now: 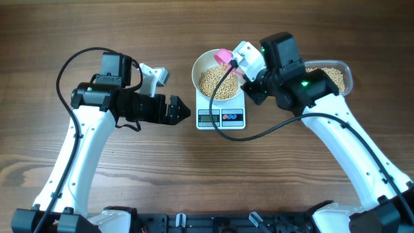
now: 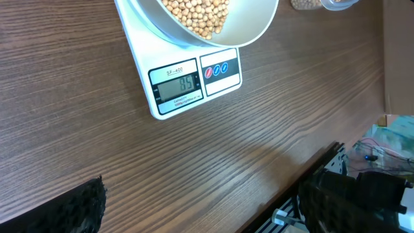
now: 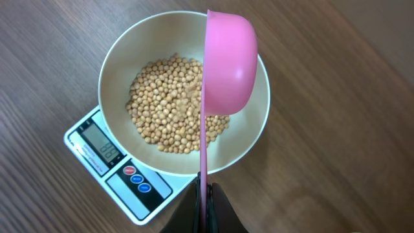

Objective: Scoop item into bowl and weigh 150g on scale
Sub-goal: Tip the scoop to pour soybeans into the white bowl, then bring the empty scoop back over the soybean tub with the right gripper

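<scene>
Gripping the pink scoop [image 3: 229,61] tight in my right tool [image 3: 206,202], I see it tipped sideways over the white bowl [image 3: 116,71] of soybeans [image 3: 165,107] on the scale [image 3: 123,178]; left tool [image 1: 185,111] gapes wide nearby.

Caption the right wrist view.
Right gripper holds a tipped pink plastic scoop over tan beans in a round white bowl.

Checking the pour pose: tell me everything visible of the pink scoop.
The scoop is glossy pink plastic: a deep round cup on a thin straight handle. In the right wrist view it is rolled on its side, with the mouth facing left and the inside hidden. The right gripper is shut on the handle's end. The cup hangs over the right half of the bowl, above the beans. Contact with them cannot be told.
</scene>
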You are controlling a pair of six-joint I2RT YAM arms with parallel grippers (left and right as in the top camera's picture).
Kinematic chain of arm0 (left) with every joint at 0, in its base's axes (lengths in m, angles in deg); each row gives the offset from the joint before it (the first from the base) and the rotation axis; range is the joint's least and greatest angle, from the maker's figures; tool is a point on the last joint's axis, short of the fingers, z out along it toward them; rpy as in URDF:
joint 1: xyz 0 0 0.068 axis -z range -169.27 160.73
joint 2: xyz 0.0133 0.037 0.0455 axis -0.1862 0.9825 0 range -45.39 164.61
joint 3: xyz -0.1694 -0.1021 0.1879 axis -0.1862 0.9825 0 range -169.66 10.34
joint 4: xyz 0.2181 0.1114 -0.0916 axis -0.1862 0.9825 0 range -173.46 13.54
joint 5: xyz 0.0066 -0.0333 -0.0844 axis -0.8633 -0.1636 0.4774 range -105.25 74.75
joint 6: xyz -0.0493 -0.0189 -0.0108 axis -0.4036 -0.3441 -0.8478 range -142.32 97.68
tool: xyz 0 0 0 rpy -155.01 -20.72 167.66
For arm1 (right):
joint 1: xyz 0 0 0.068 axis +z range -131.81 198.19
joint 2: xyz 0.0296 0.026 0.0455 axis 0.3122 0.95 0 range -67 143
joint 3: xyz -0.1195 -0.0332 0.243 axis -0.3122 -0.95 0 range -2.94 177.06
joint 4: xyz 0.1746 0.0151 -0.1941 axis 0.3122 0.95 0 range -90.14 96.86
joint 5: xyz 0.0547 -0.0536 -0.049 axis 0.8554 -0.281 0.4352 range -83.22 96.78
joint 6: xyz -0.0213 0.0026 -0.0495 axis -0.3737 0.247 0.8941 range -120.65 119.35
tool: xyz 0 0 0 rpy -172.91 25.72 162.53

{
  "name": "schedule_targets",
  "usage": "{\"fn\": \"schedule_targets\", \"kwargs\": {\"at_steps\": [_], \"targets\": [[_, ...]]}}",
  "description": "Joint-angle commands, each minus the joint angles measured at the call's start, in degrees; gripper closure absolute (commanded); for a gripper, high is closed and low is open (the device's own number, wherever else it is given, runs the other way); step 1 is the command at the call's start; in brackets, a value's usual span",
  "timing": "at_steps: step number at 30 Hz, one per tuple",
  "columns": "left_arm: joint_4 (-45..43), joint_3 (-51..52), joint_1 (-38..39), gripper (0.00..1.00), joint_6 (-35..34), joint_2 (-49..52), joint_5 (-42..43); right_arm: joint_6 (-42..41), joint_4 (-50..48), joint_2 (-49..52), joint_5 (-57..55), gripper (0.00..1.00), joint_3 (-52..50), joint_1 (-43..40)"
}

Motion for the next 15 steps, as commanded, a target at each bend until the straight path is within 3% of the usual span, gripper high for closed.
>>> {"fn": "schedule_targets", "kwargs": {"at_steps": [1, 15], "targets": [[-0.1, 0.6, -0.2, 0.00, 1.3, 0.0, 1.1, 2.3, -1.4, -1.7, -4.2, 0.96, 1.2, 2.0], [-0.1, 0.6, -0.2, 0.00, 1.3, 0.0, 1.1, 5.8, -3.7, -4.1, -8.2, 0.96, 1.2, 3.5]]}}
